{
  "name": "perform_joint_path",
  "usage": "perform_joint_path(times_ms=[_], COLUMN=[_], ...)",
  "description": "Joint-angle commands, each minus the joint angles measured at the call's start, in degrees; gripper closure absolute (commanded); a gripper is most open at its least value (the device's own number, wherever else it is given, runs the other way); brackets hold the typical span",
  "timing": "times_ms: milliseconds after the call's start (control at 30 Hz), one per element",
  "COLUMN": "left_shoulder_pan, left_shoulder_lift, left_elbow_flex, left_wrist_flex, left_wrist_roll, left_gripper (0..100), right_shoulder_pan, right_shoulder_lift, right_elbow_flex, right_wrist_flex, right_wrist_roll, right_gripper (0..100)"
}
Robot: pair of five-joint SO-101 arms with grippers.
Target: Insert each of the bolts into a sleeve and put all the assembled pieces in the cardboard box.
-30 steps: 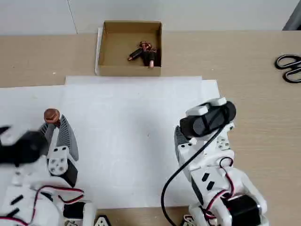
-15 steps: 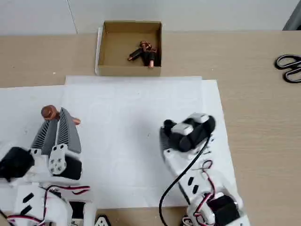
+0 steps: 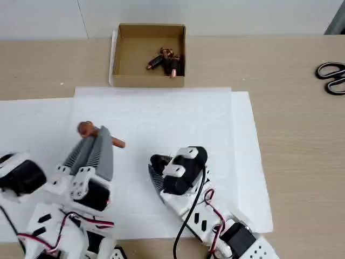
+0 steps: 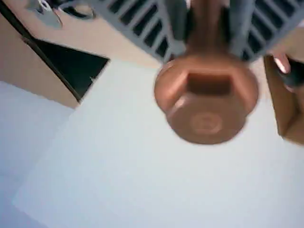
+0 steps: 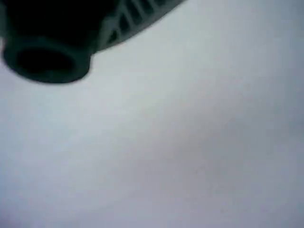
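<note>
The left hand (image 3: 99,135) is pinching a copper bolt (image 3: 85,129) across its shank. The flanged head sticks out on one side of the fingers and the shank tip on the other. Over the last second this hand has swung in from the left edge of the white paper sheet (image 3: 161,118) towards its middle. The bolt has turned with it, so the shank now points across at the other arm.

The right hand (image 3: 158,171) has travelled further, from the right side of the sheet to the centre. It is clamped on a black sleeve (image 5: 45,61), whose open bore shows in the right wrist view. Bolt tip and sleeve are near each other but apart, and nothing is mated yet.

The two arms seem to be closing in for the insertion, which will need shank and bore brought into line. Several assembled pieces (image 3: 166,60) already lie in the cardboard box (image 3: 121,54) at the far side of the worktop (image 3: 291,135).
</note>
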Motion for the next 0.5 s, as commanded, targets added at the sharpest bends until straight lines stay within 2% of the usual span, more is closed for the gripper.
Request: perform_joint_path(times_ms=[0,200,467], left_shoulder_pan=[2.5,8.6,10.3], left_shoulder_lift=[-0.3,-0.2,-0.2], left_elbow_flex=[0.7,2.9,6.5], left_wrist_flex=[-1.4,-1.4,-1.3], left_wrist_roll=[0.5,0.5,0.4], left_gripper=[99,99,99], right_shoulder_pan=[-2.7,-3.5,-3.6], right_shoulder_lift=[-0.7,-0.7,-0.7], right_elbow_flex=[-0.5,-1.5,-3.7], right_wrist_flex=[-1.7,-1.8,-1.4], right_wrist_roll=[-0.4,-0.2,-0.1], right_gripper=[99.5,99.5,99.5])
